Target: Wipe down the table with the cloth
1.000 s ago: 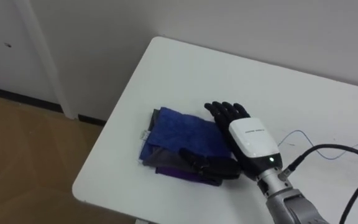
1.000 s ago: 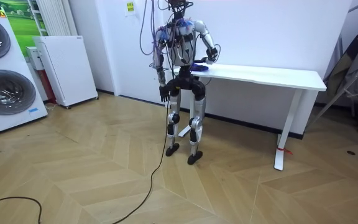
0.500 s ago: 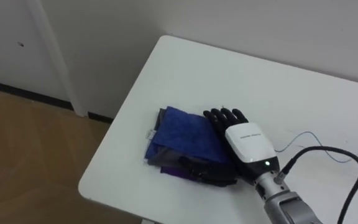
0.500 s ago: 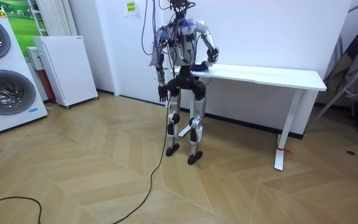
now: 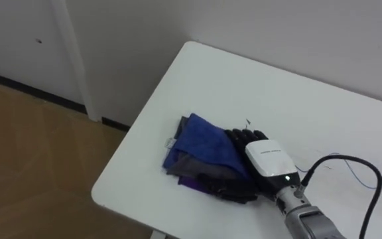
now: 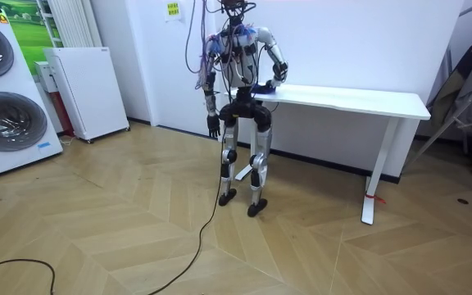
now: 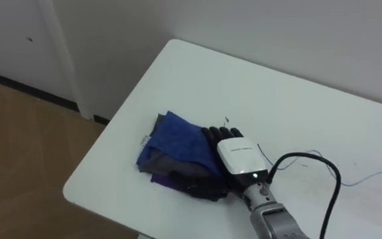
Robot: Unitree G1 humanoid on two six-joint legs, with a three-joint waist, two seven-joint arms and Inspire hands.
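Mid-grasp, it seems: the right hand (image 5: pixel 265 159) is closing on the blue cloth (image 5: pixel 201 143) on the table (image 5: pixel 257 86); next it probably needs gathering up

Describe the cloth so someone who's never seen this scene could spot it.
Find the white table against the wall; near its left front corner lies a folded cloth. It is blue over purple and grey layers, with the robot's right hand closing on its right side.
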